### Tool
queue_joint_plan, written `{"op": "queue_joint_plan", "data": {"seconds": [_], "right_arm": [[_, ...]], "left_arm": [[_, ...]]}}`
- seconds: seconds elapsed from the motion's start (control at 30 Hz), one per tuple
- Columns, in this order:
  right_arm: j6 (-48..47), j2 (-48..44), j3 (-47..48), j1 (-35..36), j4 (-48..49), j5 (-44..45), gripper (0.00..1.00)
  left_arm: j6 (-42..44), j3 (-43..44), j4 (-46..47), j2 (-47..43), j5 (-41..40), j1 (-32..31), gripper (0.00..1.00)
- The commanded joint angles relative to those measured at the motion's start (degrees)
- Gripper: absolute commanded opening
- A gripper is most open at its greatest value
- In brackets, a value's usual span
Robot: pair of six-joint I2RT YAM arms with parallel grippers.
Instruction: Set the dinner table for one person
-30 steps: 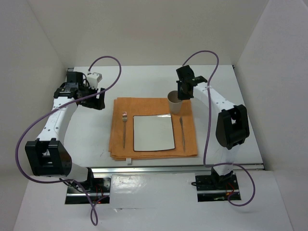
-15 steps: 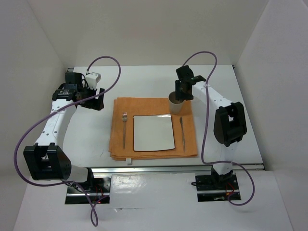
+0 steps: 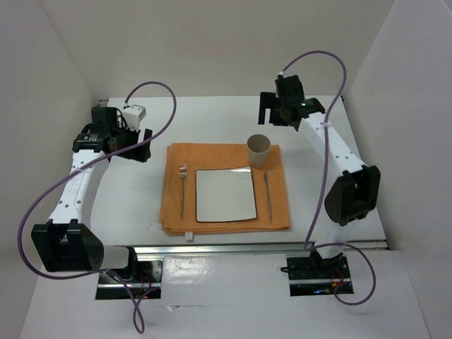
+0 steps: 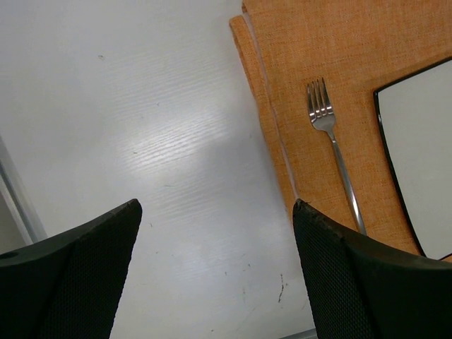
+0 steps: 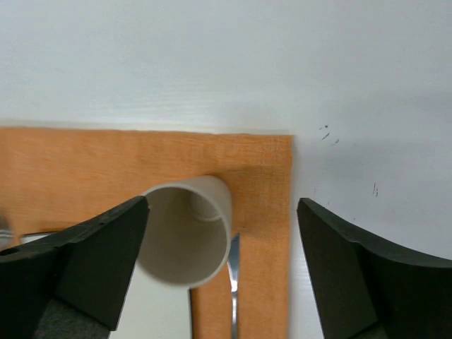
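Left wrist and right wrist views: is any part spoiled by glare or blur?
Left wrist view: a soft glare patch lies on the dinner table left of the orange cloth; the fork is sharp. Right wrist view: the cup and the dark jaws look slightly blurred.

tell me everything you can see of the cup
The cup is small, plain and off-white, paper by its look, tapering to a narrower base. It stands upright and empty on the far right corner of the orange cloth, just beyond the knife tip. Only the cloth visibly touches it; the right gripper hangs open beyond it, fingers apart from it.
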Motion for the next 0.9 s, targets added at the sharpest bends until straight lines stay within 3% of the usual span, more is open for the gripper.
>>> {"op": "queue_joint_plan", "data": {"seconds": [0.0,0.2,0.33,0.43,0.63,0.87], "right_arm": [[0.5,-11.16,2.54,-1.76,-3.11,-1.9,1.0],[9.28,-29.58,-9.05,-7.29,-10.76,-3.41,1.0],[15.7,-42.97,-23.0,-8.0,-17.43,-3.41,1.0],[21.23,-51.24,-28.04,-8.0,-22.0,-4.28,1.0],[25.2,-62.05,-28.42,-8.0,-26.76,-6.21,1.0],[24.08,-63.64,-23.4,-8.0,-34.77,-12.7,1.0]], "left_arm": [[0.04,0.58,0.17,-3.97,-1.84,0.18,0.93],[1.27,-2.05,-1.85,-9.06,-7.9,0.18,0.93],[2.5,-6.53,-3.69,-12.41,-9.23,0.18,0.93],[2.5,-6.54,-7.82,-13.03,-9.85,0.18,0.94],[6.44,-9.34,-13.71,-19.52,-16.16,0.18,0.97],[7.07,-10.5,-22.32,-27.69,-20.56,0.18,0.99]]}}
